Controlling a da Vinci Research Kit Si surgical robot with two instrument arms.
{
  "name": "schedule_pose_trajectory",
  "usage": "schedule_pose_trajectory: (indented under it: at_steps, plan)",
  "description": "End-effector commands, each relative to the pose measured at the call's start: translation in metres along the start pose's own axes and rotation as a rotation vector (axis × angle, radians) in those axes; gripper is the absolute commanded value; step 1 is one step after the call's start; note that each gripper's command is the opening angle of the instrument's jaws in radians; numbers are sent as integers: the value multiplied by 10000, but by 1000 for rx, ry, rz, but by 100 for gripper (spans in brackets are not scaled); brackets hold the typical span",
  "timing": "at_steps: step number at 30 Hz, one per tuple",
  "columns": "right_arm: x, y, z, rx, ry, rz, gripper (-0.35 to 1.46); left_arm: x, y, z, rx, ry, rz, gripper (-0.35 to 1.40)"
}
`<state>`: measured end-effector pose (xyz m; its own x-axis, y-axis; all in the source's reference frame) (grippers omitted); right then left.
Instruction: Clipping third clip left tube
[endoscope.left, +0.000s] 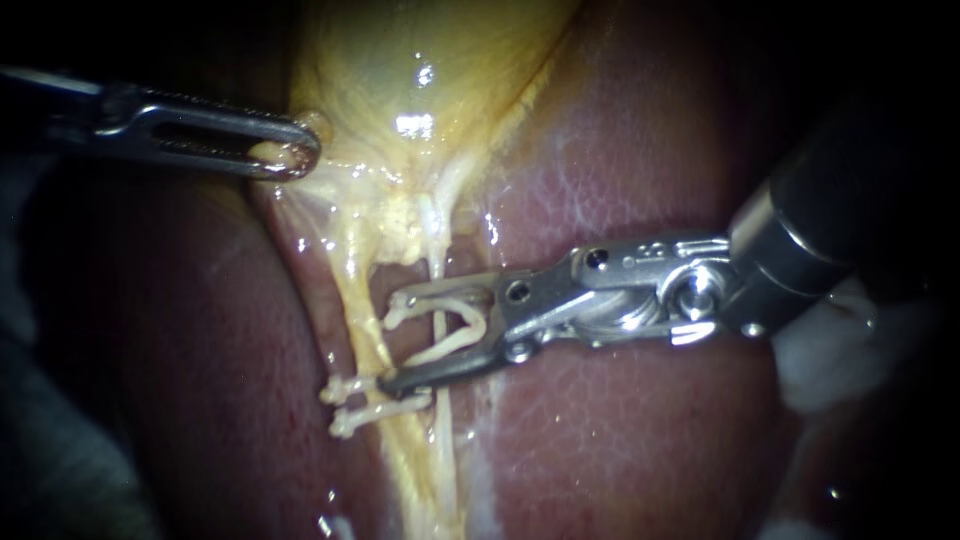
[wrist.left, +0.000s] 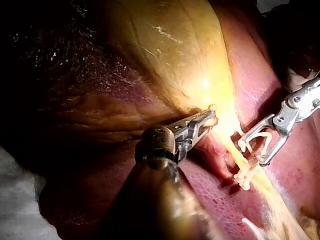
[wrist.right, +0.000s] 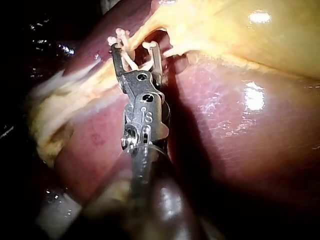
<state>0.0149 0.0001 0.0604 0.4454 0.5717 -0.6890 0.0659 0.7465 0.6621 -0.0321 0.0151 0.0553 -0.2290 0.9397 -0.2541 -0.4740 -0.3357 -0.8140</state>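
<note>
The left tube (endoscope.left: 362, 300) is a yellow strand running down from the gallbladder (endoscope.left: 420, 70). Two white clips (endoscope.left: 352, 404) sit across it low down. My right instrument (endoscope.left: 395, 340) comes in from the right. Its jaws stand wide apart and carry an open white clip (endoscope.left: 455, 318) that touches both. The jaw tips reach the left tube just above the two set clips, and a thin pale right tube (endoscope.left: 437, 262) crosses inside the open clip. My left instrument (endoscope.left: 292, 155) is shut on the gallbladder's edge at upper left. The right wrist view shows the loaded jaws (wrist.right: 135, 47) at the tube.
The reddish liver (endoscope.left: 620, 430) lies under and around the tubes. Something white (endoscope.left: 830, 360) lies under the right instrument's shaft. In the left wrist view the right instrument (wrist.left: 251, 154) stands beyond my left jaws (wrist.left: 210, 116), with the set clips (wrist.left: 243, 179) beside it.
</note>
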Motion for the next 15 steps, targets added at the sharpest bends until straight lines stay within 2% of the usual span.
schedule_pose_trajectory:
  at_steps: [1, 7, 15]
  plan:
    - [0, 1, -1, 1, 3, 0, 50, 0, 0, 0, 2, 1, 0, -35]
    - [-3, 8, -4, 4, 20, 11, 50, 0, 0, 0, 2, 1, 0, -35]
    - [-21, 37, -3, 28, 84, 132, 50, 0, 0, 0, 2, 1, 0, -35]
